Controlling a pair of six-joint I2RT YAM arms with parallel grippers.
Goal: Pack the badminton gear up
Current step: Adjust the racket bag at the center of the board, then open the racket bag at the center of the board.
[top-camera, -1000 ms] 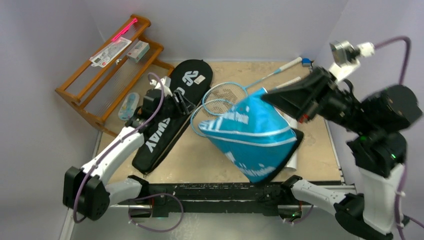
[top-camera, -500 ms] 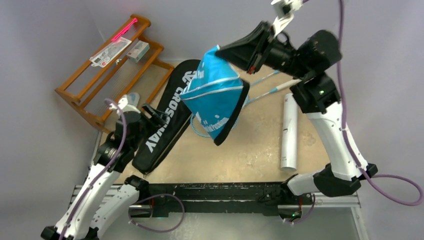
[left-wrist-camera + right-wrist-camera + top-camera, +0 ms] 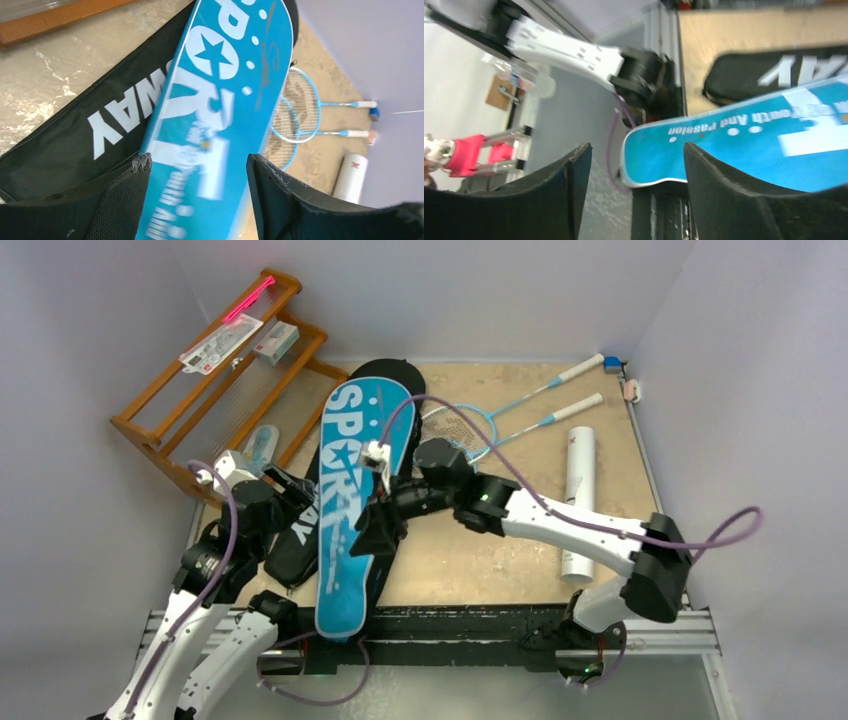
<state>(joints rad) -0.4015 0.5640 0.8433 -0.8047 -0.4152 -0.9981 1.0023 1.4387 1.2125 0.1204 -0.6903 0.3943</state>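
Note:
The blue "SPORT" cover (image 3: 348,510) lies flat and lengthwise on top of the black "CROSSWAY" cover (image 3: 292,540), its near end hanging over the table's front rail. My right gripper (image 3: 375,530) hovers open at the blue cover's right edge; in the right wrist view the cover's rounded end (image 3: 704,150) shows beyond the spread jaws of that gripper (image 3: 636,150), which hold nothing. My left gripper (image 3: 295,492) is open just left of the covers, with the blue cover (image 3: 225,75) below and ahead of its jaws (image 3: 198,162). Two light-blue rackets (image 3: 465,425) and a white tube (image 3: 578,500) lie to the right.
A wooden rack (image 3: 215,390) with small packaged items and a pink stick stands at the back left. A small whitish object (image 3: 632,390) sits in the far right corner. Grey walls close in the table on three sides.
My right arm swung the blue cover from the right side over to the left, laid it flat on the black cover and opened. My left arm drew back toward the near left.

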